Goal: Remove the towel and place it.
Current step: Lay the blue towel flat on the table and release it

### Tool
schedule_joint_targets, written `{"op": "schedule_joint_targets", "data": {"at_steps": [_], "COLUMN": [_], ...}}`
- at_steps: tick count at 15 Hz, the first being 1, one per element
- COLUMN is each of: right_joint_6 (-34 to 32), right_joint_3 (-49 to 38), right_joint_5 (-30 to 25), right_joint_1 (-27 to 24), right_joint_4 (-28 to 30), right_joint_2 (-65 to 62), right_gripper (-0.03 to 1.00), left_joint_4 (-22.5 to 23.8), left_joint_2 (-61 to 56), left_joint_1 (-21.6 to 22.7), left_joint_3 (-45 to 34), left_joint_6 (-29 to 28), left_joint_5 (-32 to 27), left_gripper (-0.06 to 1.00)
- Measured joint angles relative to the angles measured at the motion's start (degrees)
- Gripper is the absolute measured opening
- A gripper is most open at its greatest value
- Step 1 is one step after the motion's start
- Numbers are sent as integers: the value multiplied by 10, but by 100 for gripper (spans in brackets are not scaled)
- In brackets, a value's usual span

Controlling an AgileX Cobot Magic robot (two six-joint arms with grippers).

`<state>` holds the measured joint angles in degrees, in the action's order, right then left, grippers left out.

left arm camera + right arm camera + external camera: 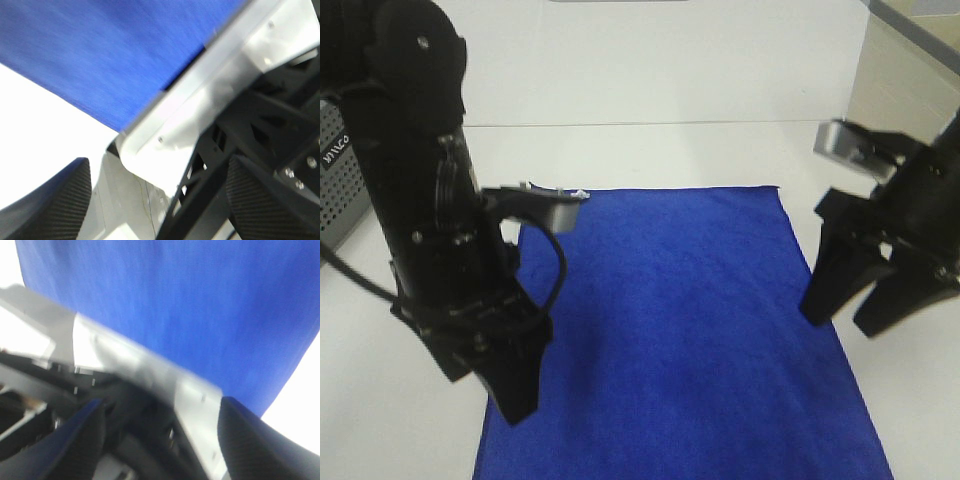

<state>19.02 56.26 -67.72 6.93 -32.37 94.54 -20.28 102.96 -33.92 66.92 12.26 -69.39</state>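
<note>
Towel (pixel 690 330) spread flat on white counter (pixel 670 150).

Exterior high view:
- Long side running from far to near; near end cut off by frame edge.
- Royal blue, plush nap, no folds or bunching visible. Far edge straight, small white tag (pixel 582 192) at far corner next to left arm.
- Left hand (pixel 512 390) over left border of cloth, tip pointing down. Not touching: lifted well clear of the cloth.
- Right hand (pixel 842 320) just beside right border, over bare counter, fingers parted, nothing between them.
- Grey perforated box (pixel 335 180) at far left margin, apart from cloth.

Left wrist view (blurred):
- Fingers (pixel 50 205) set wide, no cloth between: released, empty.
- Blue cloth beyond, edge meeting white counter. Silver bracket (pixel 200 100) with black frame across the shot; some part of rig, which part unclear.

Right wrist view (blurred):
- Fingers (pixel 260 440) likewise wide, nothing gripped: released.
- Blue nap filling most of the shot, even in colour, no creases.

Progress, as judgement:
- Laying-down looks done, with cloth flat and neither hand gripping it.
- Probably only withdrawal of both arms left.
- State of near end unchecked, being out of frame.
</note>
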Motion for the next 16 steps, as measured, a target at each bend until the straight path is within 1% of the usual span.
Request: {"op": "schedule_joint_targets", "data": {"at_steps": [1, 3, 5, 6, 7, 8, 10, 11, 13, 14, 16], "right_joint_6": [0, 1, -1, -9, -23, -33, -40, -40, -40, -41, -48], "right_joint_3": [38, 122, 200, 235, 270, 300, 338, 372, 419, 434, 450], "right_joint_5": [13, 12, 10, 10, 10, 9, 8, 9, 11, 18, 58], "right_joint_1": [-1, -3, -5, -5, -6, -13, -25, -31, -32, -32, -32], "right_joint_4": [0, 1, 19, 33, 46, 49, 50, 56, 74, 83, 102], "right_joint_2": [1, 18, 60, 84, 111, 140, 180, 218, 265, 284, 306], "right_gripper": [64, 64, 64, 64, 64, 64, 64, 64, 64, 65, 69], "left_joint_4": [5, 7, 0, -9, -14, -18, -22, -23, -28, -28, -26], "left_joint_2": [0, 0, 3, 11, 28, 48, 86, 125, 179, 204, 249], "left_joint_1": [28, 95, 171, 204, 233, 250, 263, 265, 265, 265, 265], "left_joint_3": [23, 66, 101, 123, 146, 166, 197, 231, 271, 289, 321], "left_joint_6": [-1, -1, -5, -4, -2, 5, 18, 32, 46, 47, 47], "left_joint_5": [0, 13, 37, 40, 40, 40, 41, 56, 93, 106, 123], "left_gripper": [71, 71, 71, 71, 71, 71, 71, 71, 71, 71, 71]}}
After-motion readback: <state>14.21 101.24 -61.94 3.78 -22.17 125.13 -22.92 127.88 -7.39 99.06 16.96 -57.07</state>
